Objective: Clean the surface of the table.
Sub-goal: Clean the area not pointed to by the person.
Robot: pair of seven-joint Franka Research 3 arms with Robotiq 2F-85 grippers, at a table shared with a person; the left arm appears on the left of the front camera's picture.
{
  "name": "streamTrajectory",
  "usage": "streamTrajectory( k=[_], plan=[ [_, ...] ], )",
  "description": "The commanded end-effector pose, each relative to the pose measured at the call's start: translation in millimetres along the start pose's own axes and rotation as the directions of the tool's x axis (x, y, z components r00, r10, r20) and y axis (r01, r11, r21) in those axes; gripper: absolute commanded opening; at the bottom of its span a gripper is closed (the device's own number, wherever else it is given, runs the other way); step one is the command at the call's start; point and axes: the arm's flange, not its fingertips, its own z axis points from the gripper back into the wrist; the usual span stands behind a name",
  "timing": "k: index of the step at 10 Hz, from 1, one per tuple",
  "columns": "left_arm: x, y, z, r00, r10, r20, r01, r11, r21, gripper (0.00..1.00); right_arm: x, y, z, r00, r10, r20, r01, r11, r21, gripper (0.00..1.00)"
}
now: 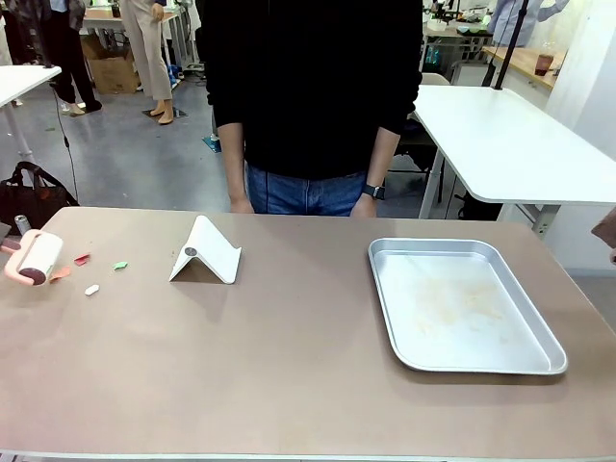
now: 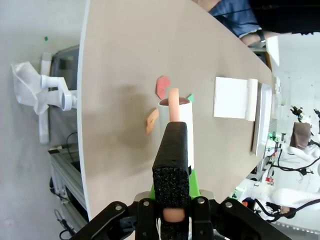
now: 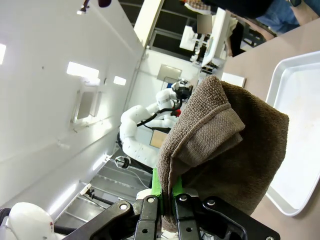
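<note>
**Both Grippers Closed on Cleaning Tools**

Front view: The tan counter spans the frame. A lint roller is at its left edge, just beside 4 small coloured scraps. A white folded stand sits left of centre. A silver tray lies to the right. A person stands at the far side.

Left wrist view: The left gripper is clamped on the lint roller's pink handle. The white roll lies among 3 scraps. Contact with the counter cannot be determined.

Right wrist view: The right gripper is clamped on a folded brown cloth, with the tray beyond it.
</note>
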Motion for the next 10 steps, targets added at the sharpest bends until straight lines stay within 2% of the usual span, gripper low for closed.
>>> streamTrajectory(
  k=[1,3,7,10],
  plan=[
    [6,5,-5,0.999,0.054,-0.002,-0.054,0.998,0.038,0.23,2,6,1,1.0,-0.006,-0.002,0.006,1.0,-0.005,0.08],
    [6,15,-16,0.996,0.09,-0.027,-0.088,0.993,0.084,0.23,2,6,1,1.0,-0.006,-0.002,0.006,1.0,-0.005,0.08],
    [9,7,-27,0.996,0.094,0.0,-0.094,0.992,0.088,0.23,2,6,1,1.0,-0.006,-0.002,0.006,1.0,-0.005,0.08],
    [12,5,-46,0.995,0.086,-0.054,-0.082,0.993,0.08,0.23,2,6,1,1.0,-0.006,-0.002,0.006,1.0,-0.005,0.08]
  ],
)
